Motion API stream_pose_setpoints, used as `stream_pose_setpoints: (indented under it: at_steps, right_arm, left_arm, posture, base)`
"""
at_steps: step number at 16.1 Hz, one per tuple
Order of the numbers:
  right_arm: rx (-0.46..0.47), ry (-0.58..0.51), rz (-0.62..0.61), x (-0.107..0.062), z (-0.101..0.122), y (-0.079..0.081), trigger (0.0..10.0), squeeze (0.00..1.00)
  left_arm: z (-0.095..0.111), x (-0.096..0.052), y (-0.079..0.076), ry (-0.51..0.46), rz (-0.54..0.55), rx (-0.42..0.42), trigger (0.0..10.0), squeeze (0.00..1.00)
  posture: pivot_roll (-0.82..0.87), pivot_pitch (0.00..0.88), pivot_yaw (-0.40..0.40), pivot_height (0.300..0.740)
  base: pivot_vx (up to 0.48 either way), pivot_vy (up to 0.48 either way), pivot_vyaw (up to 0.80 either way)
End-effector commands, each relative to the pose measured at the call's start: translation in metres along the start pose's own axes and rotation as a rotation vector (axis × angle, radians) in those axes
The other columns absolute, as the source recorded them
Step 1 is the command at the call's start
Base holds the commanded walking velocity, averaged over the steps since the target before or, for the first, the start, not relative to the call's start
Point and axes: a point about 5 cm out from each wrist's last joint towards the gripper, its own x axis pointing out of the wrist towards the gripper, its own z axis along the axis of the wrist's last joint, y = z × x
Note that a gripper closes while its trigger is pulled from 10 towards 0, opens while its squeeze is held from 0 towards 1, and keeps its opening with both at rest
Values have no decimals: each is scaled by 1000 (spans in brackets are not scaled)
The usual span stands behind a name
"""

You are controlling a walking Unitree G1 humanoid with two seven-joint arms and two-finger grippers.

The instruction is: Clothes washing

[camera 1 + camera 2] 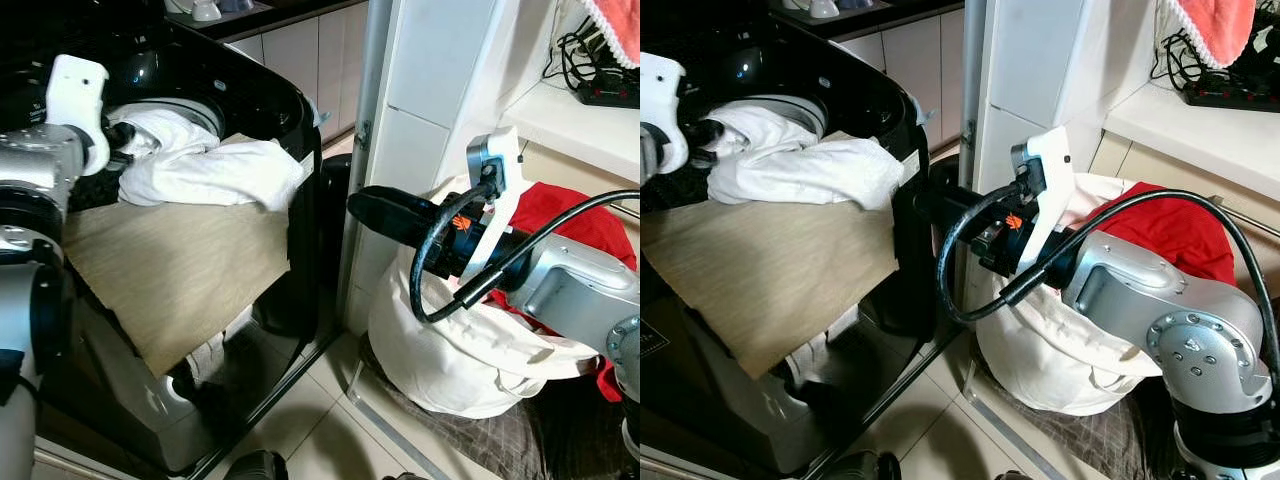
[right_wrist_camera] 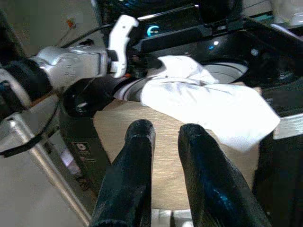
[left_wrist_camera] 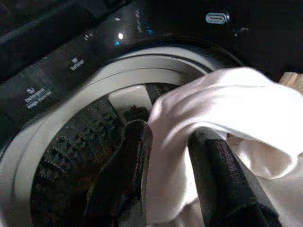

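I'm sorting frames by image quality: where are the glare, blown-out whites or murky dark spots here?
Left eye view: the white garment keeps its folds, while the washing machine body sinks into black. Right wrist view: the same garment is blown out to flat white. Left wrist view: dim and soft, small glints on the control panel, the left gripper jaws open around cloth.

Glossy black plastic washing machine [image 1: 250, 95], matt wood-grain board [image 1: 180, 265], soft white cloth [image 1: 205, 165], and a ridged metal drum [image 3: 71, 156].
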Motion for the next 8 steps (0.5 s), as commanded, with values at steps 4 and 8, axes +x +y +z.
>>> stream_pose_setpoints:
  at_steps: [4,8]
  right_arm:
    - [-18,-16,-49,0,5,-7,10000,0]
    - [-24,-16,-48,0,5,-8,10000,0]
  left_arm:
    - [36,-8,12,-162,84,19,10000,1000]
    - [62,-12,-14,-309,-185,57,10000,0]
  posture:
    - [-137,0,41,740]
    - [-137,0,39,740]
  base:
    - [0,0,0]
    - [0,0,0]
